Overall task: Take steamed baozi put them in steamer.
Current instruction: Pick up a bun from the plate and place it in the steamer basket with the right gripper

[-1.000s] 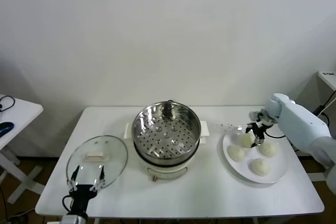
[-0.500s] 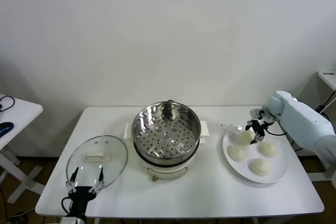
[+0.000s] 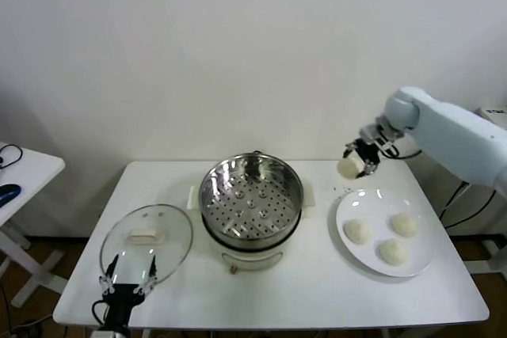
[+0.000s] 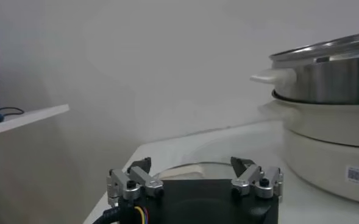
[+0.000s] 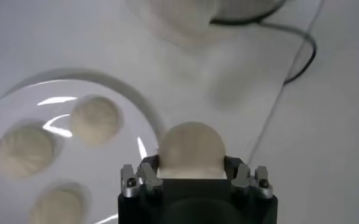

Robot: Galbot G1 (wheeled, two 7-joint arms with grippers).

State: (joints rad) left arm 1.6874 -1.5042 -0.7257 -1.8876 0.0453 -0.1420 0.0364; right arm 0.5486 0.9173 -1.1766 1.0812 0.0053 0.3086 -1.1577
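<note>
Right end effector (image 3: 354,161) up in the air, above the gap between the steamer (image 3: 251,209) and the white plate (image 3: 422,259), clamped on one steamed baozi (image 3: 348,168). In the right wrist view, same bun (image 5: 191,150) pinched between the two fingers (image 5: 145,176), dome bulging past them. Remaining three baozi (image 3: 357,231) (image 3: 404,225) (image 3: 392,252) on the plate, to the right of the steamer on the white worktop (image 3: 317,290). Steamer pot uncovered, perforated floor bare, sitting near the middle of the worktop. Glass lid (image 3: 146,239) flat on the worktop to the left of the steamer, white knob up. Left end effector (image 3: 127,285) parked low at the front edge of the worktop, just by the lid, fingers (image 4: 132,181) spread wide apart and holding nothing.
</note>
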